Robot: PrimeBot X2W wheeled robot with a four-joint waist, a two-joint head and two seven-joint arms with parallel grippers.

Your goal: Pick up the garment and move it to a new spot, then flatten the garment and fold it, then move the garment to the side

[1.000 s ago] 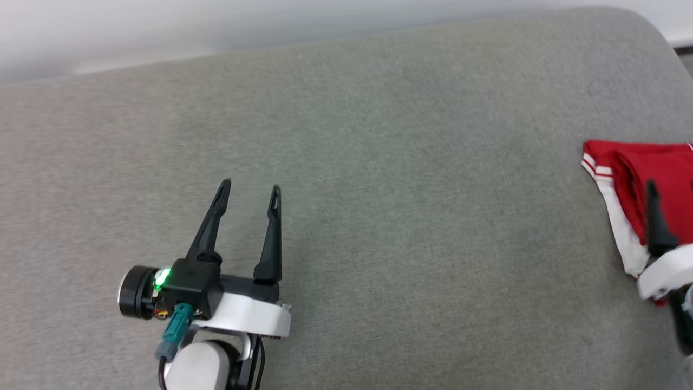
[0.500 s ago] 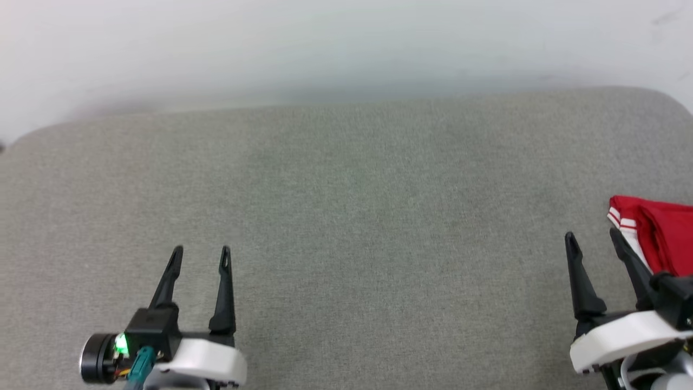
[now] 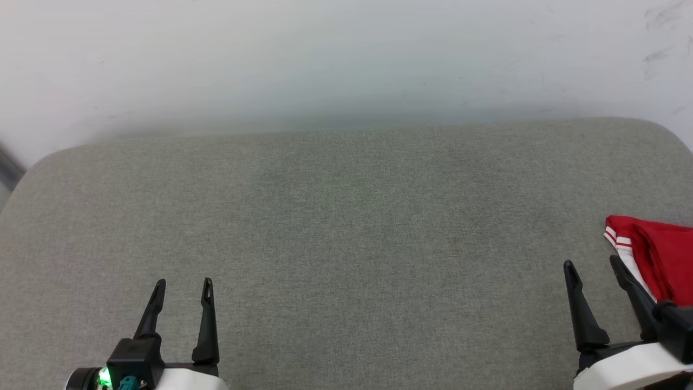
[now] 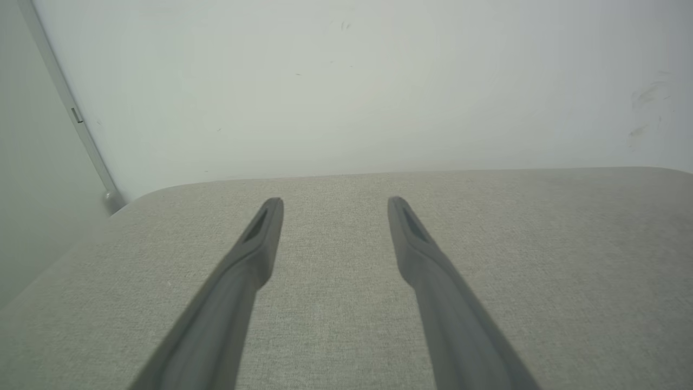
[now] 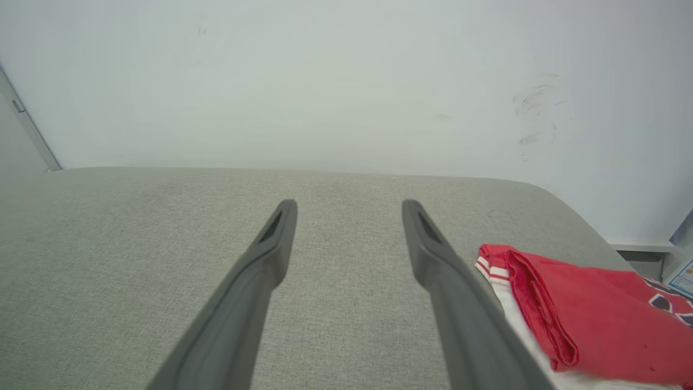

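Note:
The garment lies folded at the right edge of the grey cushioned surface: red cloth, a white sleeve, red-and-white striped trim. In the right wrist view the garment shows at the lower right, with dark letters at its far right. My right gripper stands open and empty just left of it, its right finger beside the sleeve. Low at the left, my left gripper is open and empty over bare cushion. Each wrist view shows its gripper's own spread, empty fingers: left gripper, right gripper.
A pale wall rises right behind the cushion's rounded back edge. A grey strip runs down the wall at the left corner. Beyond the cushion's right end sits a small blue-and-white thing.
The head camera has tilted up and swung, so the wall has come into view. Both grippers have drawn back to the lower corners of the view, both still open. The garment lies where it was.

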